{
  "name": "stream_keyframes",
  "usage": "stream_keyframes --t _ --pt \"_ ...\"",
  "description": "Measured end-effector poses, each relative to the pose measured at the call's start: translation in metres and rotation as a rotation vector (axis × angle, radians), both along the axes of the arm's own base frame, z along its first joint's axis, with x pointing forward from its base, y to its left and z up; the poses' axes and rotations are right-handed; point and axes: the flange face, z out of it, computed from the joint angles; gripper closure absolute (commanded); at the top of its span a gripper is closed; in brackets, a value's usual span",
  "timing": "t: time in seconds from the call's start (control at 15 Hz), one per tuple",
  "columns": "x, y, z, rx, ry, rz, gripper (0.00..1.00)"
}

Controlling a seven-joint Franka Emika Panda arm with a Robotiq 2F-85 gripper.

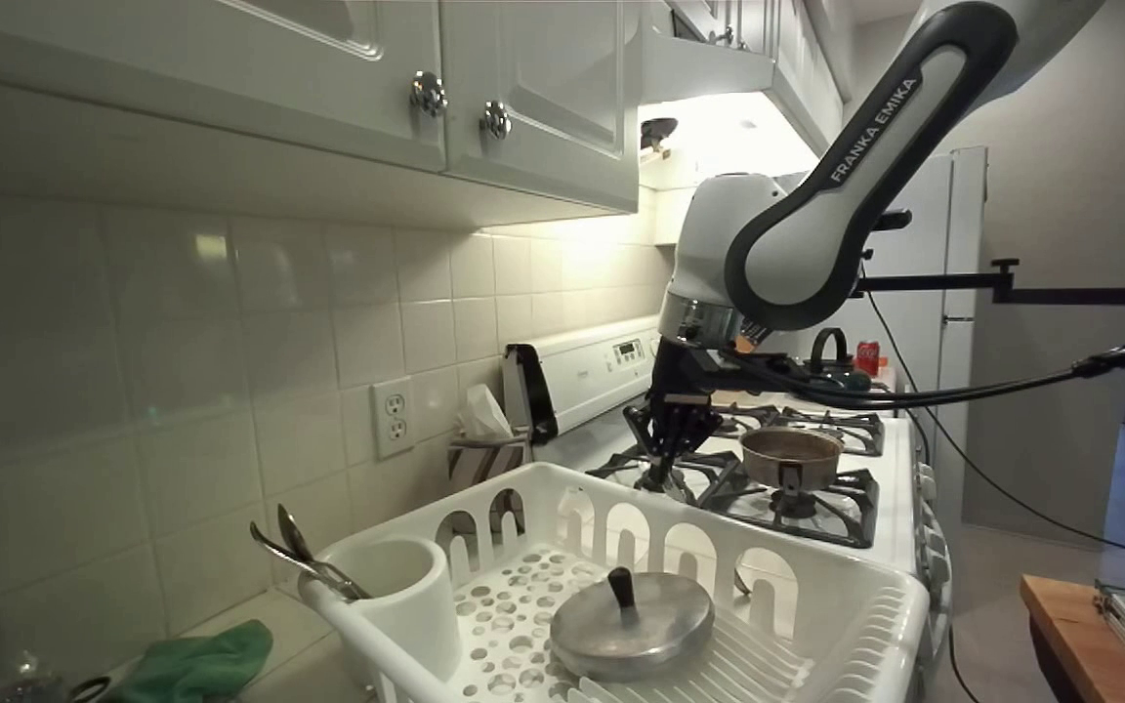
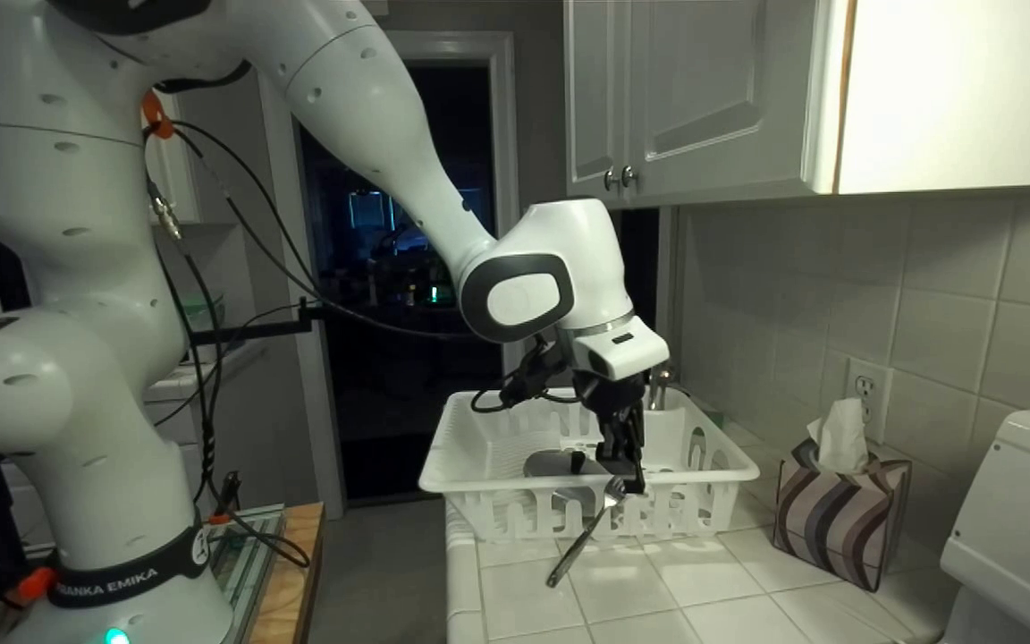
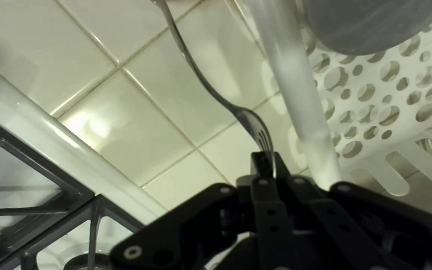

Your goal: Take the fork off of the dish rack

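Wrist view: gripper [image 3: 272, 167] pinched down on fork [image 3: 225, 102] by the tines, over tiled countertop [image 3: 141, 138] between dish rack [image 3: 294, 86] and the edge along the gas stove [image 3: 69, 152]; lower handle-first, slow, tine grip may pivot.

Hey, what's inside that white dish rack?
Inside the dish rack lies a round metal lid with a black knob; the corner utensil cup holds metal utensils. The lid covers whatever is beneath it, and the cup's wall hides the utensils' lower ends.
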Motion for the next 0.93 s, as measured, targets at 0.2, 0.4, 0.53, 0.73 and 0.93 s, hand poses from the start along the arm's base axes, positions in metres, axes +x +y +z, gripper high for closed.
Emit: stream_keyframes --t 0.2,0.4,0.53,0.73,0.93 --pt "-0.001 -0.007 -0.001 0.003 0.001 -0.016 0.99" --pt "-0.002 -0.014 -0.003 0.0 0.006 -0.024 0.99" --pt "-0.003 -0.018 -0.007 -0.001 0.014 -0.028 0.99" --pt "-0.005 -0.023 -0.016 -0.004 0.031 -0.03 0.99" --pt "-0.004 -0.025 -0.027 -0.008 0.035 -0.03 0.99"
